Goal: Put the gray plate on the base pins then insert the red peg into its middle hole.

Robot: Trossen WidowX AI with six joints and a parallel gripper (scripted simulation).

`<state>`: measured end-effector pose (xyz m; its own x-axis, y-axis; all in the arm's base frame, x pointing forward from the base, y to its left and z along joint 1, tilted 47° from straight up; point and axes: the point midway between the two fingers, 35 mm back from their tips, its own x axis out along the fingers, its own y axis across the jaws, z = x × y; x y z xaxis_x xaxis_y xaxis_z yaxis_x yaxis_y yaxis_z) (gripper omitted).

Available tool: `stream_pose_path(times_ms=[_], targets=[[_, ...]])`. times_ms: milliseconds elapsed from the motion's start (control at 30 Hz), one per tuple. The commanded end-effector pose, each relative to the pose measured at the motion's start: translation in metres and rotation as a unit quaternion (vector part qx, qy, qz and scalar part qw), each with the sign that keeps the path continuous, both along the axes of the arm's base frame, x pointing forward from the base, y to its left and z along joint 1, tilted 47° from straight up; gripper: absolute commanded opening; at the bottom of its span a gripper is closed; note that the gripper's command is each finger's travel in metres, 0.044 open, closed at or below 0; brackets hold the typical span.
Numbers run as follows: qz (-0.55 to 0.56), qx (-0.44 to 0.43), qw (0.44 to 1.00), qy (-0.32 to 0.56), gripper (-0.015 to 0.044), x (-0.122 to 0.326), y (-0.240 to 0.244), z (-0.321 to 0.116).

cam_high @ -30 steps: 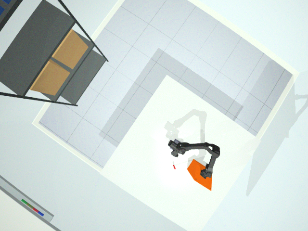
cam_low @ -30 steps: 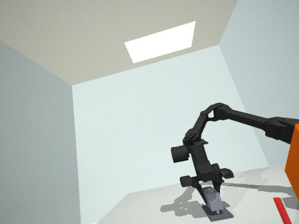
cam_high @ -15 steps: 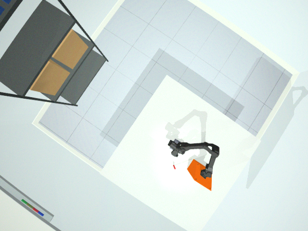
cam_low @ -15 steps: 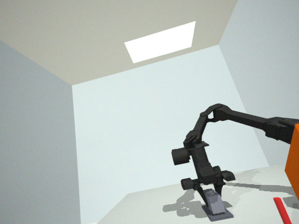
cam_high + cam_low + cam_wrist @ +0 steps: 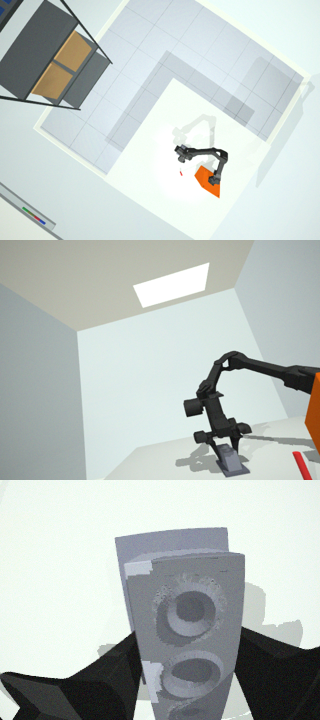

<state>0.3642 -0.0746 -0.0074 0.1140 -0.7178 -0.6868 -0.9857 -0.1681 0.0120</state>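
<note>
The gray plate (image 5: 233, 464) (image 5: 231, 605) is a thick block with round holes in its top face. It sits down on the darker base (image 5: 238, 473) (image 5: 172, 541), whose rim sticks out around it. The pins are hidden, and I cannot tell if the plate is fully flat. My gripper (image 5: 227, 454) (image 5: 182, 632) is open, with one finger on each side of the plate and still close around it. The red peg (image 5: 181, 173) (image 5: 301, 463) is apart from the gripper, on the table's near side in the top view.
An orange board (image 5: 202, 178) (image 5: 314, 415) lies by the arm's mount, to the right of the peg in the top and exterior views. The white table (image 5: 144, 160) ends at the tiled floor. A dark shelf (image 5: 33, 49) with brown boxes stands far off at the upper left.
</note>
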Motion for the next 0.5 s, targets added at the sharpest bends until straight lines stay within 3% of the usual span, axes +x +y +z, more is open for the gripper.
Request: stream_pose_path(times_ms=[0, 133, 300, 467], targets=[[0.0, 0.0, 1.0, 0.0, 0.0341, 0.0, 0.0, 0.0], [0.0, 0.0, 1.0, 0.0, 0.044, 0.0, 0.0, 0.0], [0.0, 0.002, 1.0, 0.0, 0.044, 0.001, 0.009, 0.007], [0.002, 0.005, 1.0, 0.001, 0.044, -0.007, 0.072, 0.065]])
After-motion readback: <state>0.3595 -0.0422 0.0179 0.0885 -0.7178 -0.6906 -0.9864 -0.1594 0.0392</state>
